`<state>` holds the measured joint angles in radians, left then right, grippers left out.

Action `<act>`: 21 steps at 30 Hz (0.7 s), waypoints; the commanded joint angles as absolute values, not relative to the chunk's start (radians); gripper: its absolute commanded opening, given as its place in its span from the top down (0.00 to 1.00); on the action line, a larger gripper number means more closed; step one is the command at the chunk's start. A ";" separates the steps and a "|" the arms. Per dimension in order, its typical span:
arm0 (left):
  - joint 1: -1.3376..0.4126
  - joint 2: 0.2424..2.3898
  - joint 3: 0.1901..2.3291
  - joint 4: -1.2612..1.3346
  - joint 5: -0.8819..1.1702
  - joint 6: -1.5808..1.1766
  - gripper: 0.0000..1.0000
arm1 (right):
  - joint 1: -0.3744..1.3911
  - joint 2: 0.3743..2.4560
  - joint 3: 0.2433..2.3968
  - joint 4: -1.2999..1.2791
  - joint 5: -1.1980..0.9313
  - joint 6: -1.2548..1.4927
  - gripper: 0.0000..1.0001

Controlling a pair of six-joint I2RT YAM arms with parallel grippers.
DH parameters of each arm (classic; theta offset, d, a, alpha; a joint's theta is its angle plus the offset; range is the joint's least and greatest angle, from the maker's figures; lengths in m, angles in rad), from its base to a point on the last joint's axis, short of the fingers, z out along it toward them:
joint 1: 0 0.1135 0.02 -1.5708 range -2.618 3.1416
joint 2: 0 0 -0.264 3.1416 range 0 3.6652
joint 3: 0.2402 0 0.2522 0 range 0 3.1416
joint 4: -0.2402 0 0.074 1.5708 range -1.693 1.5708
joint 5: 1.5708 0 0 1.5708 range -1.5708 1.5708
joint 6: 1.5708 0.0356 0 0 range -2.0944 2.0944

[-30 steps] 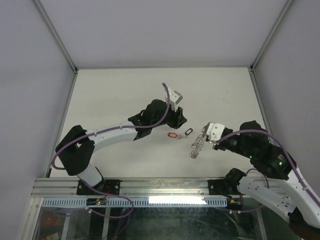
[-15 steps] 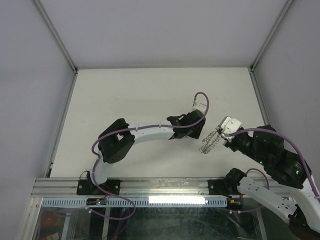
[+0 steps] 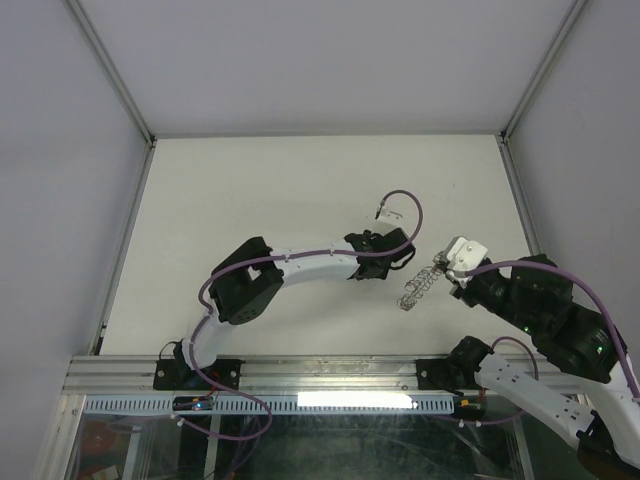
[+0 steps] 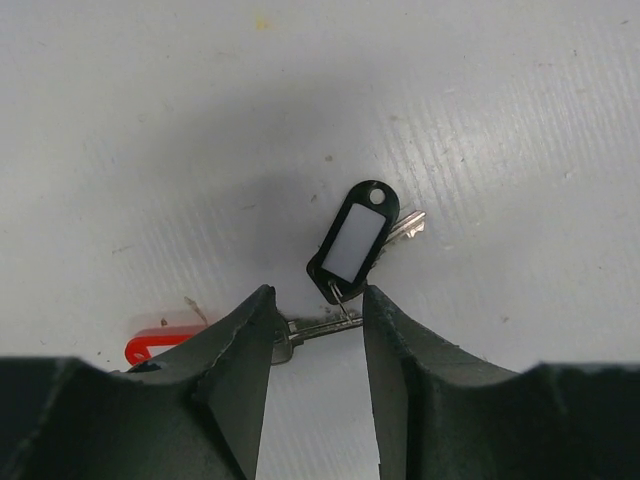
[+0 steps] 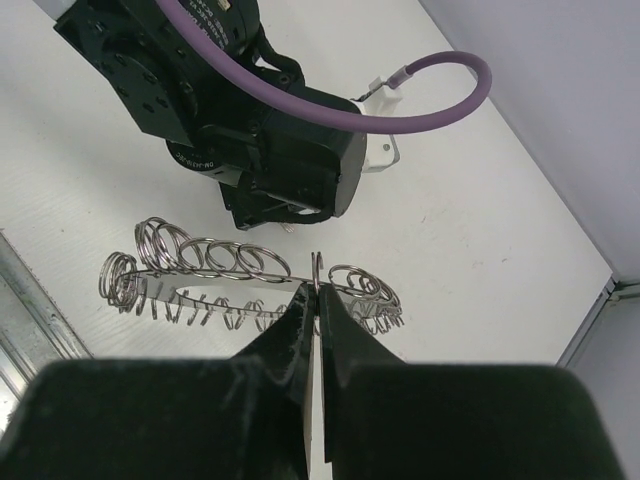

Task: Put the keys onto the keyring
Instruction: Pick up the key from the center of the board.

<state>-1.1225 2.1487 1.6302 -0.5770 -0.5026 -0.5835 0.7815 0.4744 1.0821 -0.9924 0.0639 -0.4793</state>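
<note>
In the left wrist view a black-tagged key [image 4: 356, 240] lies on the white table, and a silver key [image 4: 318, 326] lies across the gap between my open left gripper's [image 4: 315, 312] fingertips. A red tag [image 4: 158, 344] shows beside the left finger. In the top view the left gripper [image 3: 392, 262] hangs low over the keys and hides them. My right gripper [image 5: 318, 312] is shut on the rim of the grey keyring [image 5: 215, 283], holding it above the table. The keyring also shows in the top view [image 3: 422, 283], just right of the left gripper.
Grey walls enclose the white table [image 3: 240, 190]. A metal rail [image 3: 320, 375] runs along the near edge. The left arm's purple cable [image 3: 405, 200] loops above its wrist. The two grippers are close together at centre right.
The left arm swung right and came down over the keys, hiding them in the top view. The right gripper lifted the keyring and carried it slightly right.
</note>
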 commanded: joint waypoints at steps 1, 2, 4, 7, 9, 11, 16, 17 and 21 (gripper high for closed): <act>-1.121 2.166 1.688 -0.591 -0.529 -0.606 0.62 | 0.784 0.465 1.081 -0.935 0.048 -0.468 1.00; -1.121 2.172 1.691 -0.591 -0.525 -0.606 0.63 | 0.785 0.466 1.078 -0.934 0.046 -0.468 1.00; -1.121 2.181 1.694 -0.591 -0.520 -0.606 0.66 | 0.785 0.465 1.074 -0.932 0.042 -0.466 1.00; -1.121 2.185 1.695 -0.591 -0.514 -0.605 0.75 | 0.785 0.466 1.070 -0.933 0.041 -0.466 1.00; -1.121 2.187 1.695 -0.590 -0.509 -0.603 0.79 | 0.784 0.468 1.068 -0.932 0.041 -0.466 1.00; -1.121 2.186 1.691 -0.591 -0.504 -0.603 0.80 | 0.785 0.469 1.066 -0.930 0.041 -0.466 1.00; -1.121 2.181 1.680 -0.589 -0.505 -0.598 0.98 | 0.785 0.471 1.063 -0.931 0.043 -0.469 1.00; -1.121 2.176 1.678 -0.589 -0.508 -0.596 1.00 | 0.785 0.470 1.062 -0.930 0.043 -0.469 1.00; -1.121 2.152 1.664 -0.589 -0.537 -0.581 1.00 | 0.785 0.470 1.059 -0.939 0.044 -0.469 1.00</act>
<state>-1.1221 2.1899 1.6531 -0.6022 -0.5007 -0.5907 0.7815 0.4740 1.0489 -0.9932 0.0448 -0.4763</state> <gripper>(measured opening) 0.004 0.012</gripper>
